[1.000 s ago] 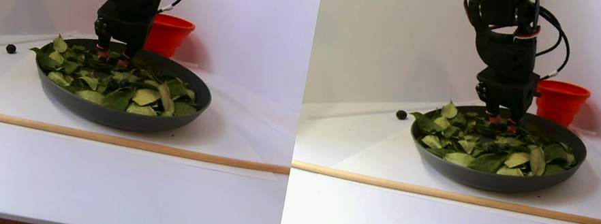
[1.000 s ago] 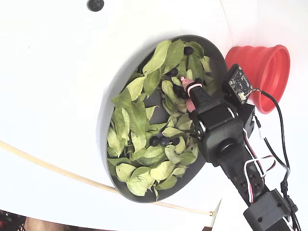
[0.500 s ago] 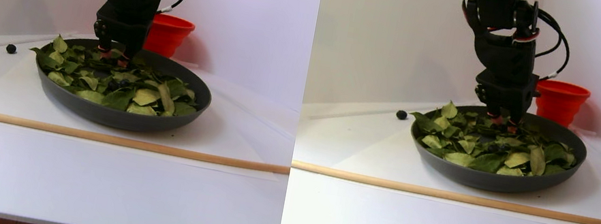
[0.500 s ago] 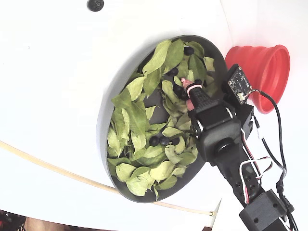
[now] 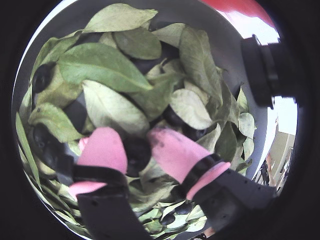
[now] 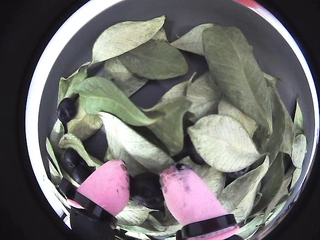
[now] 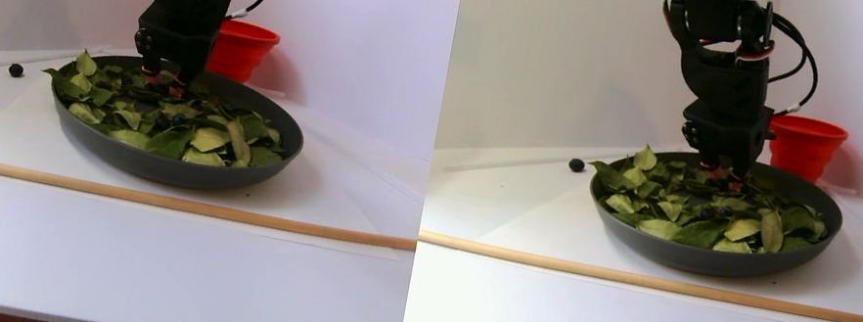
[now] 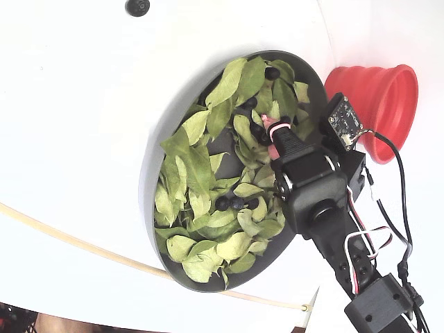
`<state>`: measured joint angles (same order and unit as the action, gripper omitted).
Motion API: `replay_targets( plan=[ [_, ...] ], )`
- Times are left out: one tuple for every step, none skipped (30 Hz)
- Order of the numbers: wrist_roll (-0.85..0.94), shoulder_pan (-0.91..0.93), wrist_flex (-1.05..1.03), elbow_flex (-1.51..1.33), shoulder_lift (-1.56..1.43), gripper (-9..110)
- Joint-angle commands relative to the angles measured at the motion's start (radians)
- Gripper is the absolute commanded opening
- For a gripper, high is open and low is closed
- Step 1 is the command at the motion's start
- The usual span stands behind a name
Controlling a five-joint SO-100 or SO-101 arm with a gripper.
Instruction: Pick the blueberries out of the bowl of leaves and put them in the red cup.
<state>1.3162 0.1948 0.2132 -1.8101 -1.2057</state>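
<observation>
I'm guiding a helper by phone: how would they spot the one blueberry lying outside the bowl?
In the fixed view, find the dark grey bowl of leaves. Look beyond its rim, on the side away from the wooden rod, to the bare white table. The stray blueberry lies alone there, no leaves around it.

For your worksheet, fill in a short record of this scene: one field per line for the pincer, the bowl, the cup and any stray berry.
pincer: pink-tipped fingers around a blueberry among the leaves
bowl: dark grey, full of green leaves, more berries showing
red cup: beside the bowl, inside looks empty
stray berry: on the white table, outside the bowl
</observation>
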Motion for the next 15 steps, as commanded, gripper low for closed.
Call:
replay_targets(
  plan=[
    [0.003, 0.008, 0.006, -0.028, -0.086, 10],
    [0.006, 0.008, 0.006, -0.032, -0.098, 10],
    [0.011, 0.008, 0.006, -0.035, -0.109, 10],
    [0.012, 0.009, 0.006, -0.037, -0.118, 10],
    [0.014, 0.009, 0.006, -0.037, -0.124, 10],
    [0.017, 0.011, 0.006, -0.037, -0.132, 10],
    [0.020, 0.014, 0.006, -0.037, -0.138, 10],
    [0.023, 0.015, 0.006, -0.037, -0.143, 10],
    [0.028, 0.017, 0.006, -0.037, -0.147, 10],
    [0.031, 0.018, 0.006, -0.035, -0.150, 10],
    [0.034, 0.021, 0.006, -0.032, -0.155, 10],
    [0.034, 0.025, 0.006, -0.029, -0.156, 10],
    [0.035, 0.026, 0.006, -0.028, -0.158, 10],
    [0.038, 0.028, 0.006, -0.026, -0.163, 10],
    [0.041, 0.031, 0.005, -0.026, -0.167, 10]
  ],
)
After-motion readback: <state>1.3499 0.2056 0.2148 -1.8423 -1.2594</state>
